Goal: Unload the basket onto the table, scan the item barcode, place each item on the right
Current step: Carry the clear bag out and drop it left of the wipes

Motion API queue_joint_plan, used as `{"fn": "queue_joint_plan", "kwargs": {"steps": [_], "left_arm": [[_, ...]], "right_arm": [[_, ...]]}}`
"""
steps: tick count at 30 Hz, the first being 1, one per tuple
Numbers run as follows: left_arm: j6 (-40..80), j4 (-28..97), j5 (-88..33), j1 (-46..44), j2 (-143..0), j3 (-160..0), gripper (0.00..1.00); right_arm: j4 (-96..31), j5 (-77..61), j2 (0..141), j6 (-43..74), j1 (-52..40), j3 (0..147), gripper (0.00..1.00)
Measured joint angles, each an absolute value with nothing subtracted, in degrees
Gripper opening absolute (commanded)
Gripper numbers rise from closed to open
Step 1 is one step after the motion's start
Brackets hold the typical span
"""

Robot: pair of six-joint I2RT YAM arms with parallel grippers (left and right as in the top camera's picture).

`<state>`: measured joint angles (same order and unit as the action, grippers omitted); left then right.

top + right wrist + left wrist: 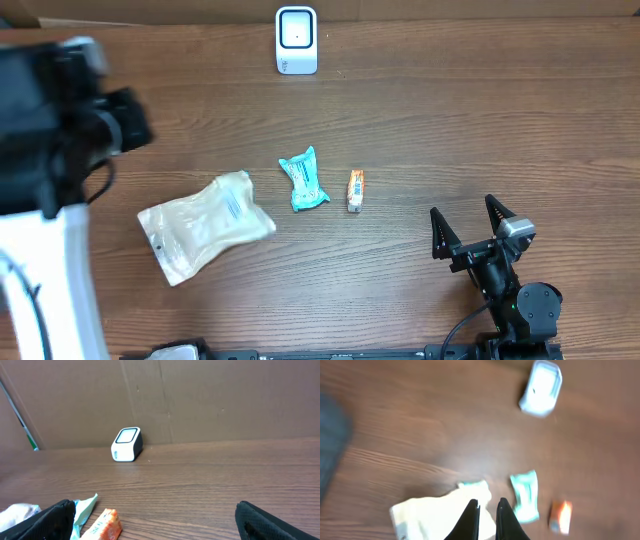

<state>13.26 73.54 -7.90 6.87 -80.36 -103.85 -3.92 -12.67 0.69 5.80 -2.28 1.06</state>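
A white barcode scanner stands at the table's far edge, also seen in the left wrist view and the right wrist view. Three items lie mid-table: a clear-white bag, a teal packet and a small orange packet. My left gripper hangs high over the bag, shut and holding nothing; that view is blurred. At the near right, my right gripper rests wide open and holds nothing, facing the far cardboard wall, with the orange packet and the teal packet off to its left.
The left arm's body looms large and blurred over the table's left side. A cardboard wall backs the table behind the scanner. Bare wood stretches from the items to the right edge.
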Motion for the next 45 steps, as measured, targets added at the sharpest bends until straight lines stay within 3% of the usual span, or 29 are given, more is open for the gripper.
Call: {"fn": "queue_joint_plan", "kwargs": {"steps": [7, 10, 13, 16, 21, 31, 45], "left_arm": [[11.3, 71.7, -8.2, -3.9, -87.7, -103.9, 0.07], [10.5, 69.5, -8.4, -5.3, -89.0, -103.8, 0.51], [10.4, 68.0, -8.4, -4.8, -89.1, -103.9, 0.71], [10.4, 67.4, -8.4, -2.9, -89.1, -104.6, 1.0], [10.8, 67.3, -7.9, 4.3, -89.1, -110.7, 1.0], [19.2, 62.9, 1.9, 27.6, -89.1, -117.6, 1.0], [14.0, 63.2, 6.5, 41.4, -105.5, -116.5, 1.0]], "right_arm": [[-3.9, -12.7, 0.7, 5.8, -2.3, 1.1, 1.0], [-3.9, -12.7, 0.7, 5.8, -2.3, 1.1, 1.0], [-3.9, -12.7, 0.7, 5.8, -2.3, 1.1, 1.0], [-3.9, -12.7, 0.7, 5.8, -2.3, 1.1, 1.0], [-3.9, -12.7, 0.7, 5.8, -2.3, 1.1, 1.0], [-3.9, -12.7, 0.7, 5.8, -2.3, 1.1, 1.0], [-3.9, -12.7, 0.7, 5.8, -2.3, 1.1, 1.0]]}}
